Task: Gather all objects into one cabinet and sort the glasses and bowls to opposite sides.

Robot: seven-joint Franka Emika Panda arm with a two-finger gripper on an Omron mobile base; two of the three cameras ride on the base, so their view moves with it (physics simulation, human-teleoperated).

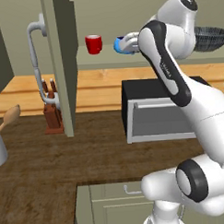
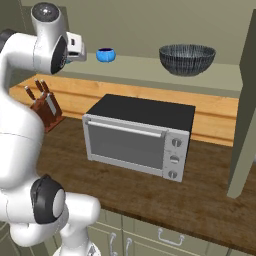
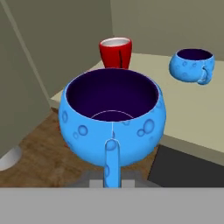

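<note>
My gripper (image 3: 112, 176) is shut on the handle of a bright-blue cup (image 3: 113, 118), holding it upright just in front of the cabinet shelf's edge (image 3: 144, 131). From the left base view, the held cup (image 1: 122, 45) hangs at the gripper (image 1: 129, 43), right of the red mug (image 1: 93, 44). The red mug (image 3: 115, 51) stands on the shelf beyond the held cup. A second blue cup (image 3: 192, 64) (image 2: 105, 55) rests on the pale shelf (image 2: 150, 70). Further right on that shelf sits the dark ribbed bowl (image 2: 187, 59) (image 1: 213, 38). The cabinet door (image 1: 61, 65) stands open.
A toaster oven (image 2: 140, 132) sits on the wooden counter (image 2: 210, 195) right below the shelf. A knife block (image 1: 51, 112) stands by the door's lower edge, whose white handle (image 1: 35, 57) juts out. A utensil holder with a wooden spoon (image 1: 6, 121) is at far left.
</note>
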